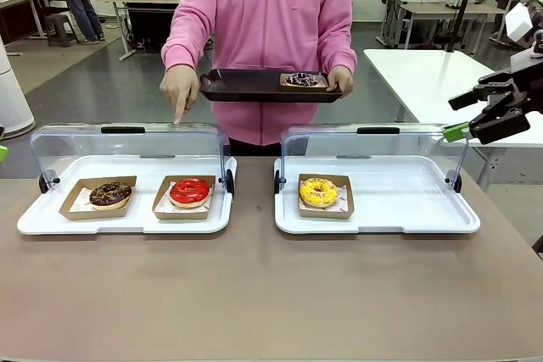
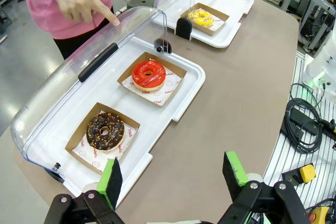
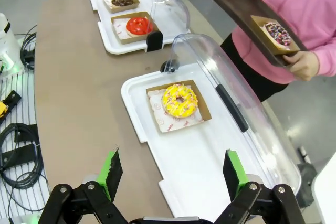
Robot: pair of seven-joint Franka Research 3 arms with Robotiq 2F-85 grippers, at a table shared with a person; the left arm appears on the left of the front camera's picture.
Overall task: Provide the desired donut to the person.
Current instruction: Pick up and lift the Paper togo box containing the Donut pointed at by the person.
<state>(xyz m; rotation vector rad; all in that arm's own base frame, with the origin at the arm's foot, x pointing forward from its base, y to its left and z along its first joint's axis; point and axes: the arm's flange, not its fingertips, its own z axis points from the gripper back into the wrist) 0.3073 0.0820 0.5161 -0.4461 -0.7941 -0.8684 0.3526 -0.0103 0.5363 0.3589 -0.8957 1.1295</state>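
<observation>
- A bare, matte brown table (image 1: 254,294) runs the width of the front view; past it lie a grey polished floor (image 1: 102,91) and a white work table (image 1: 424,74) to the right.
- Two white plastic display trays sit side by side on the table, the left one (image 1: 34,222) and the right one (image 1: 407,209), each with a clear domed lid, left (image 1: 127,146) and right (image 1: 373,148), swung back and standing open.
- The left tray holds a chocolate donut with nut crumbs (image 1: 110,193) and, beside it, a glossy red-glazed donut (image 1: 190,192); the right tray holds a yellow sprinkled donut (image 1: 318,192). Each rests in its own brown cardboard dish.
- The person in a pink hooded sweatshirt (image 1: 271,23) stands at the far side, one hand (image 1: 341,80) gripping a dark rectangular serving tray (image 1: 246,86) that carries a white-and-purple iced donut (image 1: 301,80).
- The person's other hand (image 1: 179,86) points an index finger down at the top of the left lid, in line with the red-glazed donut.
- The left gripper (image 2: 172,167) hovers past the left tray's outer end, jaws spread wide and empty.
- The right gripper (image 1: 456,116) hangs above the right tray's outer end, jaws likewise wide with nothing between them.
- Red print marks the paper liners under the donuts; it is too small to read.
- Black cables (image 2: 304,124) coil on a rack beside the table.
</observation>
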